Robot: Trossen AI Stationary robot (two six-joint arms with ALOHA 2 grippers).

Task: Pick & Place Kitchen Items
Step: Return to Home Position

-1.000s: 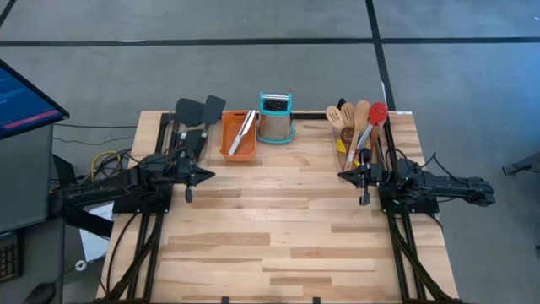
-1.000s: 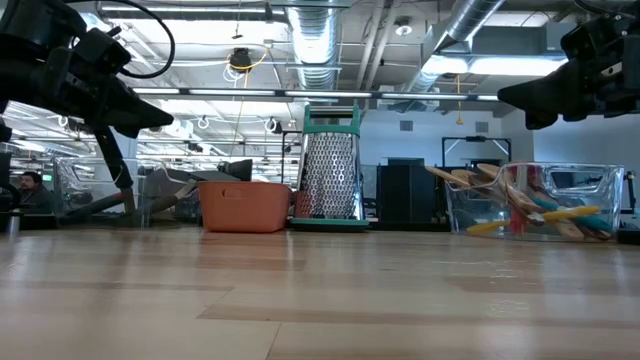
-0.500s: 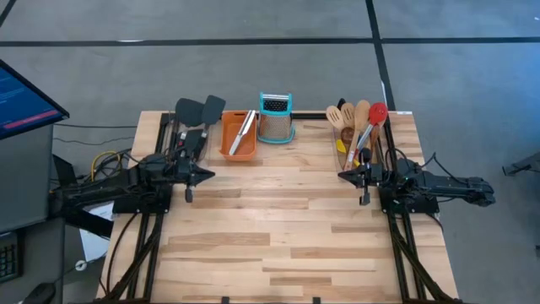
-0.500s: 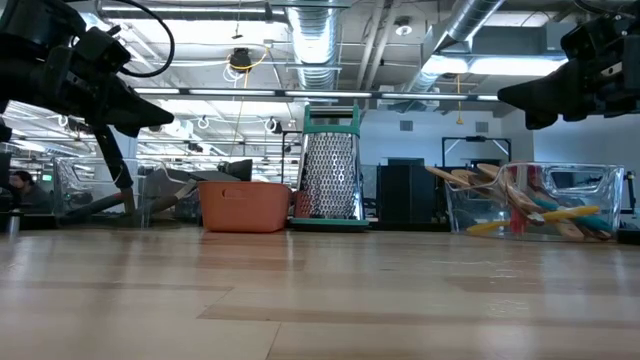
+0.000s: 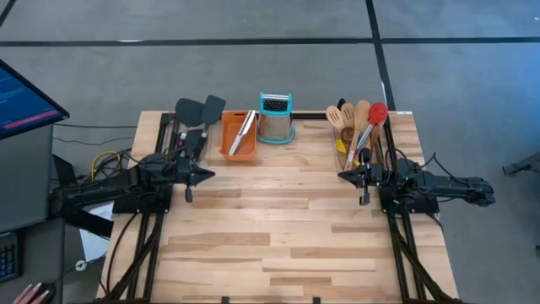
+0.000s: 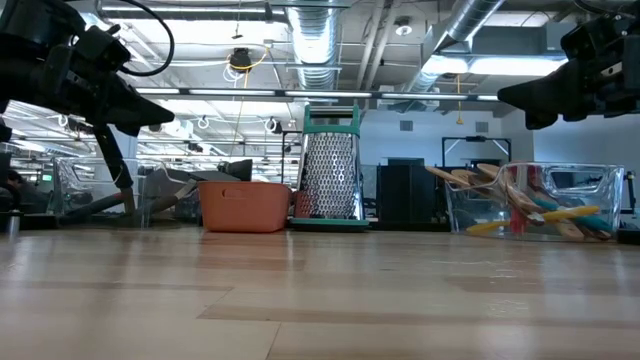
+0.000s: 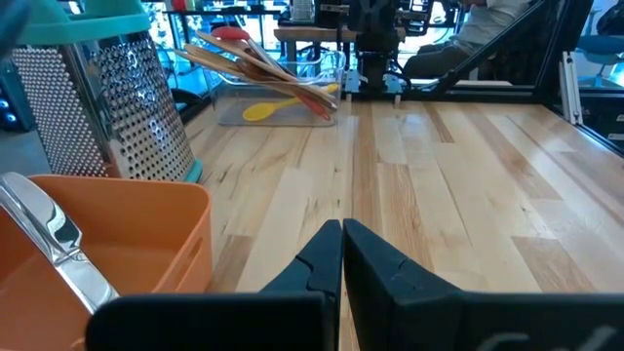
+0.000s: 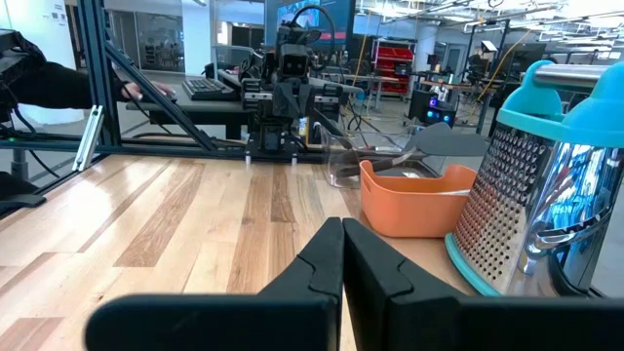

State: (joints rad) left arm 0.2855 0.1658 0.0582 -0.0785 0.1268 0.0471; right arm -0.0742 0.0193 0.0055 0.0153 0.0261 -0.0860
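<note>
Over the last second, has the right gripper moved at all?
No. In the high view the right gripper sits exactly where it did, just short of the transparent bin's near end, fingers shut.

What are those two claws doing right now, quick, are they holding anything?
Left claw: closed, empty, hovers over the left side of the table.
Right claw: closed, empty, hovers over the right side.

Wooden table — orange tray, grater, clear bins.

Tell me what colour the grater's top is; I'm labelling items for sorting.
Teal; the grater shows it best in the high view.
</note>
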